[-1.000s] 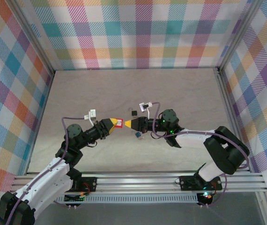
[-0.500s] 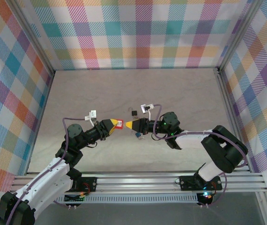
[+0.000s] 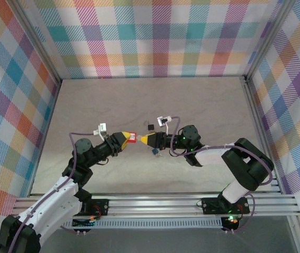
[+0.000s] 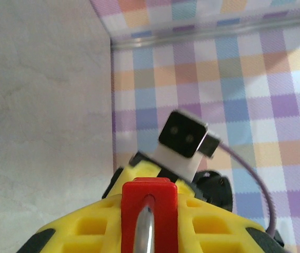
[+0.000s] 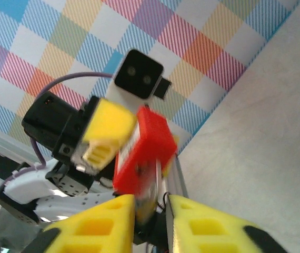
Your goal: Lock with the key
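at mid-left of the top view, our left gripper (image 3: 123, 140), with yellow moulded fingers and square recesses, is clamped on the boxy red padlock (image 3: 132, 138) with its shiny steel shackle (image 4: 143, 232). just right of it, nearly touching, the right gripper (image 3: 144, 139) has its fingers narrowly apart. the key is too small and blurred: we cannot tell whether it sits in that gap.

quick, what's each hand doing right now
left hand: closed on the red padlock
right hand: fingers nearly together, cannot tell if holding anything
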Tool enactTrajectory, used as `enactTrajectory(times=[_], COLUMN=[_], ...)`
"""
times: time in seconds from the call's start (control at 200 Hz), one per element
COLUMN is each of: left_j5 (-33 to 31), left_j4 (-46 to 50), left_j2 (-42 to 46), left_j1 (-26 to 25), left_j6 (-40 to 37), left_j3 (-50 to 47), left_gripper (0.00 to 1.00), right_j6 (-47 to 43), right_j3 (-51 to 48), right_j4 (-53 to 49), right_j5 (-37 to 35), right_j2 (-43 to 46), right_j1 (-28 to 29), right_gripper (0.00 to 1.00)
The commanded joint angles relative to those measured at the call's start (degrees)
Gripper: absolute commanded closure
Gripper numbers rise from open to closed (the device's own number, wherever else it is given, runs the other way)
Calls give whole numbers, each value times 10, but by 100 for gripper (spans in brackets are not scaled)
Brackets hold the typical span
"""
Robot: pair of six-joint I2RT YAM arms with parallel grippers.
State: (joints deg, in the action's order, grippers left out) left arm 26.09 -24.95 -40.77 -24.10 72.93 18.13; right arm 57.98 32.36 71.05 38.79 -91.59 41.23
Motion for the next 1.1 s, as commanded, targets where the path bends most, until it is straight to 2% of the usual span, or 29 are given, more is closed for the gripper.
enactTrajectory(times=[0.0,0.24,0.425,0.715,1.095], left_j5=[-30,-21,-5,4,4], left_j4=[-57,-54,-49,-38,-33], left_j2=[7,7,3,6,4], left_j1=[17,19,19,19,19], left_j6=[23,22,18,14,12], left_j3=[9,7,9,8,8], left_gripper=[100,100,100,100,100], right_j6=[-5,-5,-16,13,23], right_j3=[6,28,68,108,117], right_j4=[19,-1,-70,-80,-53], right_j5=[24,26,30,44,56], right_j2=[-12,-14,-16,-44,-54], right_j1=[-5,-6,-7,-8,-4], right_gripper=[65,49,46,49,64])
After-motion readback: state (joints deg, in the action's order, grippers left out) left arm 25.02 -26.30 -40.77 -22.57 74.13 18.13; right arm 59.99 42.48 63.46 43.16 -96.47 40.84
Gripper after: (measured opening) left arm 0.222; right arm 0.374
